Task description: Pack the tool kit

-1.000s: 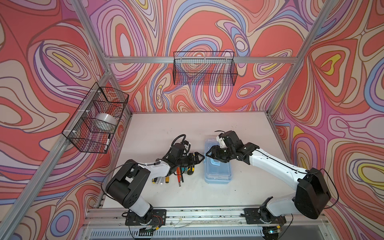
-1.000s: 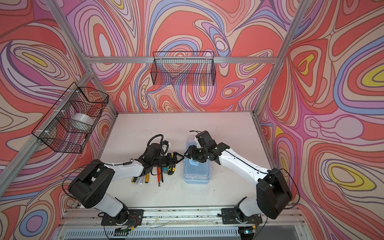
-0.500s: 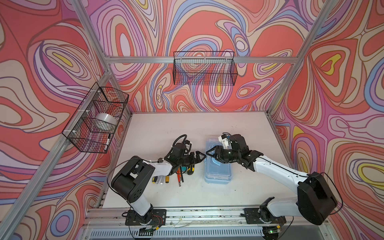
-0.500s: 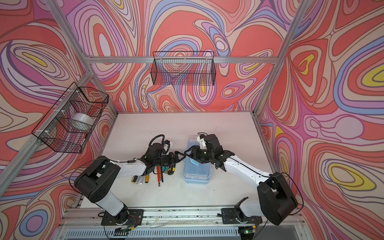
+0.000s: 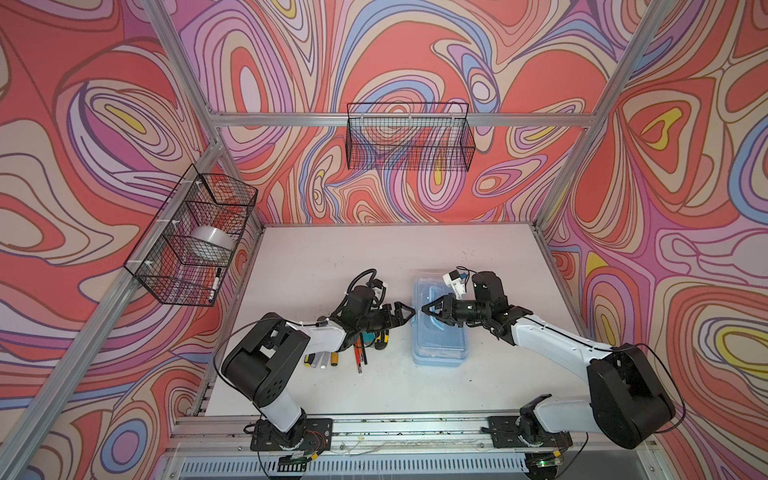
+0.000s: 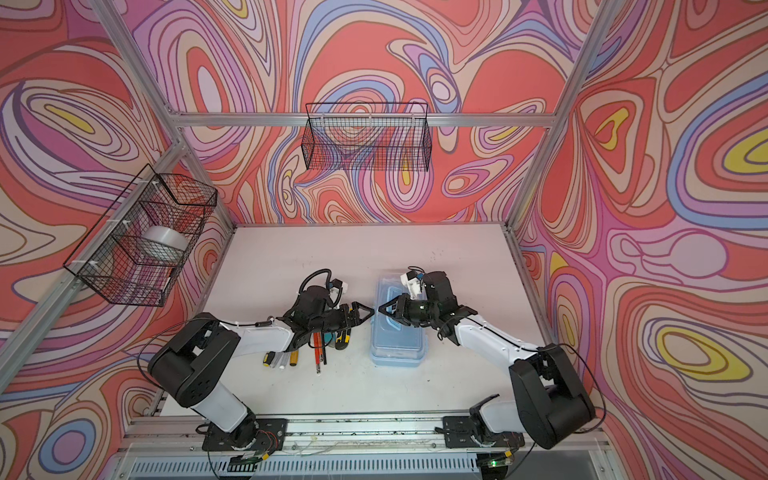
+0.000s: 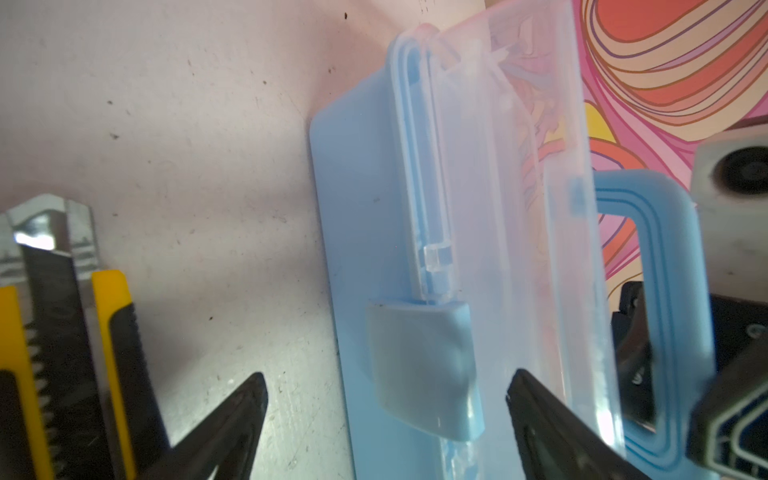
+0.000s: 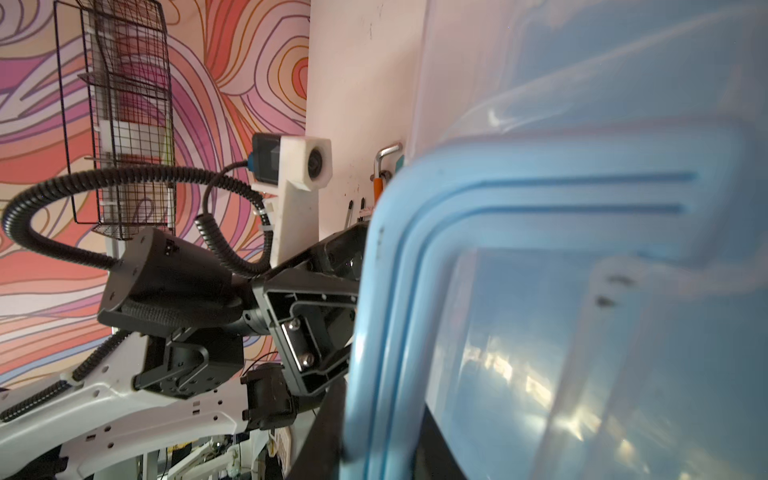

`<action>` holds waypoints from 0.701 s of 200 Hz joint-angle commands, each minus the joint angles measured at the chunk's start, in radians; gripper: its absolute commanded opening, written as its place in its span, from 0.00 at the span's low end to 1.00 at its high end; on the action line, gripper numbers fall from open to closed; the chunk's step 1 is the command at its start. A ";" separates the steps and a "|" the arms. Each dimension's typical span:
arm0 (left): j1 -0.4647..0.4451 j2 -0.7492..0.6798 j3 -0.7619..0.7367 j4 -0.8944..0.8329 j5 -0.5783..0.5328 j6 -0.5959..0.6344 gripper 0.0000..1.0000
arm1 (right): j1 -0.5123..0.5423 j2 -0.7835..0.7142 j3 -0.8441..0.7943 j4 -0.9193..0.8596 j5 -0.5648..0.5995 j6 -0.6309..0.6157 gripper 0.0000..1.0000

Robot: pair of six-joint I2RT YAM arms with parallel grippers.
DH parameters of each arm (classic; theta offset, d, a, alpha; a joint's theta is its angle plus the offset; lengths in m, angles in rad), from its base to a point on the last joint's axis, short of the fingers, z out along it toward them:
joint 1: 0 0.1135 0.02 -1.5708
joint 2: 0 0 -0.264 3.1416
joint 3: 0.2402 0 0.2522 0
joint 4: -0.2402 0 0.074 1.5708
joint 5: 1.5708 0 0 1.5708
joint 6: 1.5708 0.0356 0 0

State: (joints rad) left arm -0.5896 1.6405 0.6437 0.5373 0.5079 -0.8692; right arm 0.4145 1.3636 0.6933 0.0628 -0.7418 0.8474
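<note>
Tool kit box [image 5: 440,345] [image 6: 397,353]: light-blue with a clear lid. It lies on the table [image 5: 374,257] just right of the middle and nearer the front edge, long sides running front to back. Its blue handle [image 7: 681,266] [image 8: 415,249] is raised off the lid.

Right pincer [image 5: 426,309]: clamped across the handle's bar.

Left pincer [image 7: 385,376] [image 5: 409,311]: spread wide, fingers [image 7: 232,419] straddling the latch [image 7: 419,365] on the box's left wall; contact cannot be told.

Loose hand tools [image 5: 359,357], including a yellow-and-black utility knife [image 7: 62,353], lie on the table just left of the box, under the left arm.
</note>
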 commanded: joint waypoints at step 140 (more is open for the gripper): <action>-0.015 0.146 -0.191 0.697 0.110 -0.325 0.82 | -0.102 0.079 -0.142 0.324 -0.254 0.046 0.00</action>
State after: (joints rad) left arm -0.5976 1.7332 0.5114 1.0603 0.5957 -1.1179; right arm 0.3145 1.3899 0.5983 0.3229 -0.9955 0.9703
